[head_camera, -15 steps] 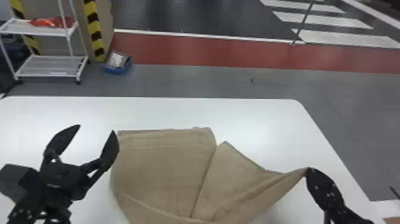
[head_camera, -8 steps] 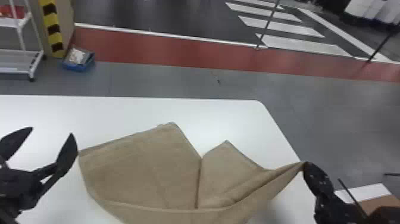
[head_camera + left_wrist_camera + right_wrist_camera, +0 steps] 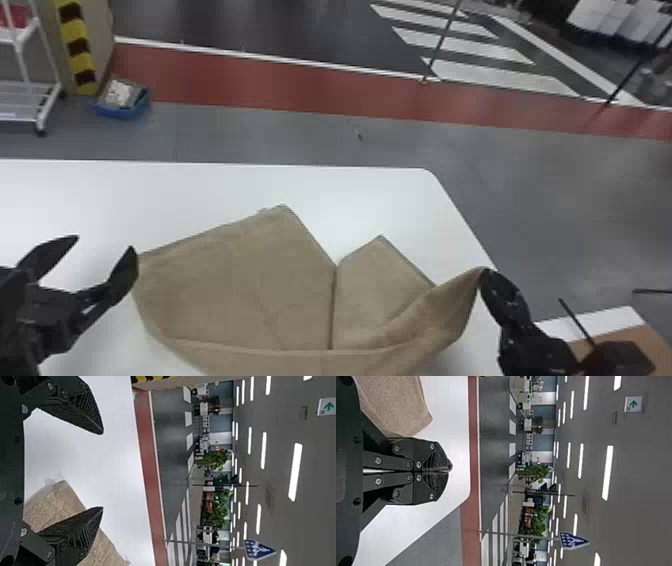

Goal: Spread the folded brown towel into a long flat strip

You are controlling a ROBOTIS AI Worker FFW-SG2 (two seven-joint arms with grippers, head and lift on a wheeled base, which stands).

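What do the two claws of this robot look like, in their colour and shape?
The left claw and right claw are black. Each has two fingers that taper towards the tip, with ridges on their sides. Round silvery screws sit on the straight black links behind the fingers.

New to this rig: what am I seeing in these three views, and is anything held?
This is a two-armed robot with black two-fingered grippers. One camera looks forward and down from its head; the other two sit on its wrists, their pictures turned sideways. A brown towel, partly folded, lies on a white table. The right gripper is shut on one of the towel's corners. The left gripper hangs open beside the towel's left end, holding nothing.
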